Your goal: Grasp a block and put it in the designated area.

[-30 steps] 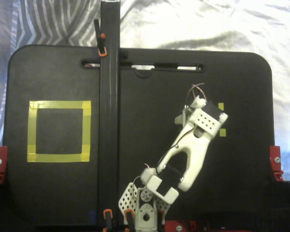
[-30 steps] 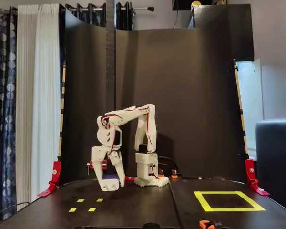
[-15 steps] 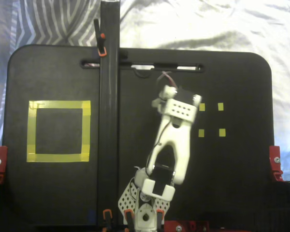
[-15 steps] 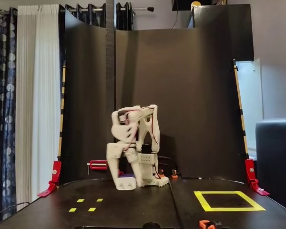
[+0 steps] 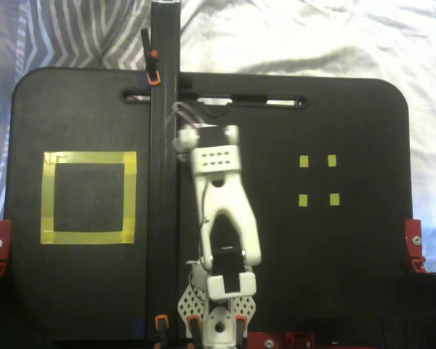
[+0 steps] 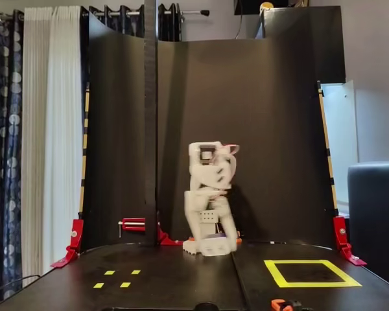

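Tall black backdrop panels [image 6: 246, 129], white curtain [image 6: 52, 129], rumpled white bedsheet [image 5: 312, 36] behind.

This is a room in a home, fitted out as a hobby robot corner. In a fixed view from above, the black board [image 5: 334, 291] lies on rumpled white bedding [image 5: 312, 36], with striped grey fabric [image 5: 80, 33] at the far left. In a fixed view from the front, patterned and white curtains [image 6: 35, 129] hang from a rod at the left, a dark backdrop panel [image 6: 259, 129] stands behind the white arm [image 6: 209, 194], and a dark upholstered seat [image 6: 376, 214] sits at the right. Red clamps [image 6: 70, 249] grip the board's edges.
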